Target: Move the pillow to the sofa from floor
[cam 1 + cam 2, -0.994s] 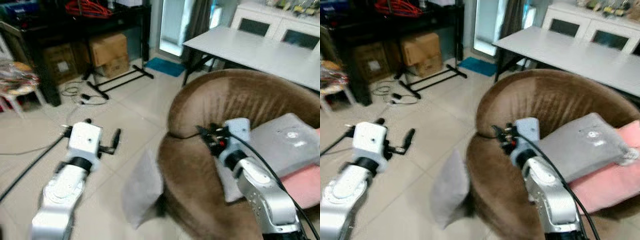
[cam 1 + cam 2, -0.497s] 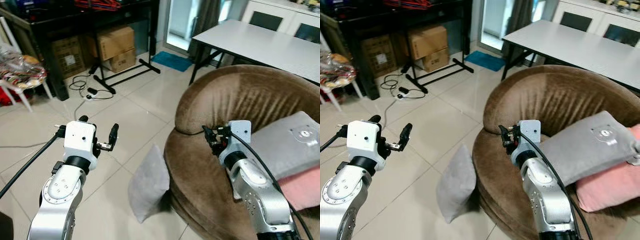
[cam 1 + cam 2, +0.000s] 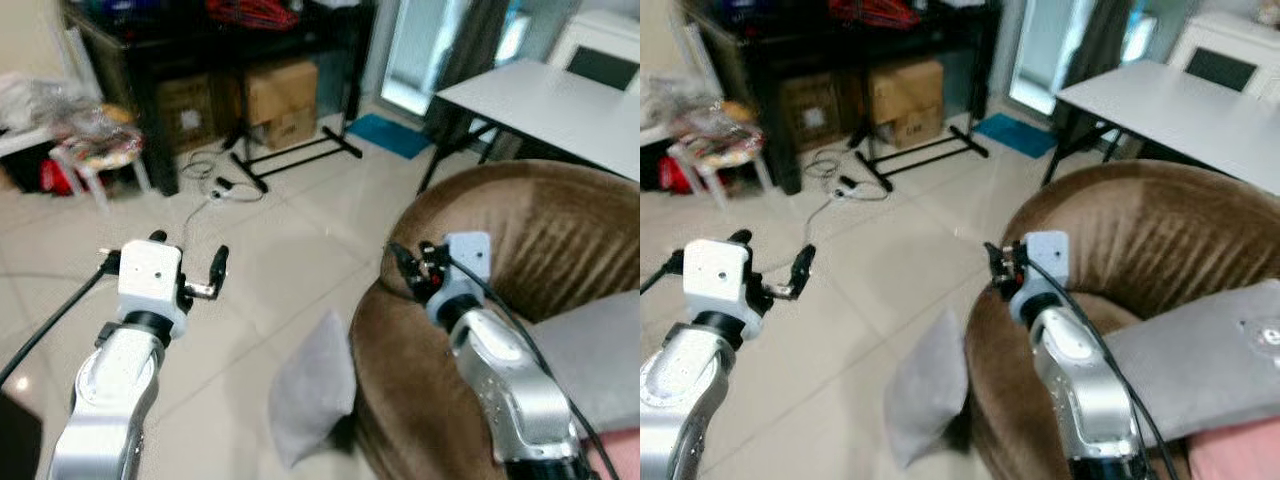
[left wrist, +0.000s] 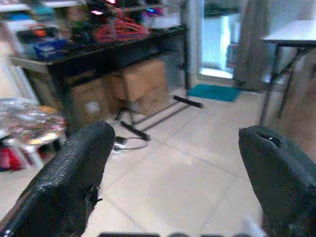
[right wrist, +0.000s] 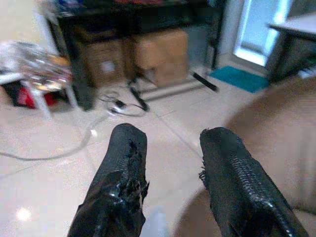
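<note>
A grey pillow [image 3: 313, 400] stands on edge on the tiled floor, leaning against the front of the round brown sofa [image 3: 545, 235]. My left gripper [image 3: 188, 252] hovers over the floor, left of the pillow and higher than it; in the left wrist view its fingers [image 4: 74, 168] are spread wide with nothing between them. My right gripper [image 3: 404, 266] is raised by the sofa's left rim, above and right of the pillow. The right wrist view shows this gripper [image 5: 170, 163] with its fingers apart and holding nothing.
A grey cushion [image 3: 600, 360] and a pink one [image 3: 625, 455] lie on the sofa seat. A white table [image 3: 550, 100] stands behind it. Cardboard boxes [image 3: 280, 95] sit under a black shelf, with cables [image 3: 225, 190] and a stand's feet on the floor, and a small stool [image 3: 95, 150] at the left.
The whole picture has shifted, so the camera moved. The pillow still leans on the sofa, and both grippers hold much the same pose.
</note>
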`<state>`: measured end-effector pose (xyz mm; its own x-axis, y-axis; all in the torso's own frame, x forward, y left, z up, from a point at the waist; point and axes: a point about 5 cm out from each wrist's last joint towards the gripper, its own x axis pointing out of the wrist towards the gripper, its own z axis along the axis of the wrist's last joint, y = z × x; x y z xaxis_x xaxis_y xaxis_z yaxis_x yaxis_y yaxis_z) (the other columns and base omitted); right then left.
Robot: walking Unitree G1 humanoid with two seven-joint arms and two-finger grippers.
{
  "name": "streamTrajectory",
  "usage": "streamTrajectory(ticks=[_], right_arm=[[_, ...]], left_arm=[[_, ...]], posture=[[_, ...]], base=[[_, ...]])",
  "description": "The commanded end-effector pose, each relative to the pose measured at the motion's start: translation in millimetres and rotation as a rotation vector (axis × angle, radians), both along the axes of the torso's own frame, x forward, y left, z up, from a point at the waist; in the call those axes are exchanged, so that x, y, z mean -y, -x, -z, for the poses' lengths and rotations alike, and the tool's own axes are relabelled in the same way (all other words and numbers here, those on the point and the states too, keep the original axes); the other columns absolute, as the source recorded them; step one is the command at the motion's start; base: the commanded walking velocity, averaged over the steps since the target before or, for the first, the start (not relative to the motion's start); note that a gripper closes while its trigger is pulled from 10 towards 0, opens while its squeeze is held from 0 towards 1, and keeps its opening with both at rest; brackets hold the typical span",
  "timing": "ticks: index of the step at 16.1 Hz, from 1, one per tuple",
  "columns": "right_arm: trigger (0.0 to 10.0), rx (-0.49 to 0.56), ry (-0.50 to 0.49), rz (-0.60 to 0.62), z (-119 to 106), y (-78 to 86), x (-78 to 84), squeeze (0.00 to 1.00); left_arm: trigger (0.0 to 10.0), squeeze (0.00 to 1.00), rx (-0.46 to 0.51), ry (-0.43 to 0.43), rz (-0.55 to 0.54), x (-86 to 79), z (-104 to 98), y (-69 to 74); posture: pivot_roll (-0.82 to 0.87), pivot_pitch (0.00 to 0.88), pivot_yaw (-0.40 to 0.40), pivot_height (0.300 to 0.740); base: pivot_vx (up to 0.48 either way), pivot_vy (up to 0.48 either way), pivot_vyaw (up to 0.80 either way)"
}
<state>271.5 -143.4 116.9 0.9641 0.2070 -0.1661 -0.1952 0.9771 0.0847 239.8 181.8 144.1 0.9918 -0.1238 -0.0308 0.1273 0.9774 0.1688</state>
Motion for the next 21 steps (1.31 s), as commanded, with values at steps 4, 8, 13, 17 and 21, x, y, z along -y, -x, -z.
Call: streamTrajectory(ticks=[4,8,13,17,21], right_arm=[[10.0,0.023,0.023,-0.028,-5.8,-0.6,-1.7,0.00],[10.0,0.022,0.036,-0.085,-5.6,1.5,-6.7,0.00],[10.0,0.003,0.007,-0.050,1.3,1.7,2.9,0.00],[10.0,-0.002,0.002,-0.046,3.1,3.1,4.9,0.00],[10.0,-0.005,0.002,-0.052,4.7,5.7,5.4,0.00]], left_arm=[[10.0,0.00,0.018,-0.016,0.013,-0.1,-4.7,-0.9],[10.0,0.00,0.018,-0.017,0.019,0.1,-4.7,-1.4],[10.0,0.00,0.008,-0.045,0.033,2.7,-0.9,-1.2],[10.0,0.00,0.010,-0.059,0.028,1.4,0.0,-1.2],[10.0,0.00,0.014,-0.058,0.027,2.1,0.5,0.1]], posture=[[0.02,0.000,-0.035,0.740],[0.02,0.000,-0.032,0.740],[0.01,0.000,-0.027,0.735],[0.01,0.000,-0.027,0.705],[0.01,0.000,-0.031,0.670]], base=[[0.328,0.000,0.00],[0.329,0.000,0.53],[0.060,0.000,0.00],[0.000,0.000,0.00],[0.000,0.000,0.00]])
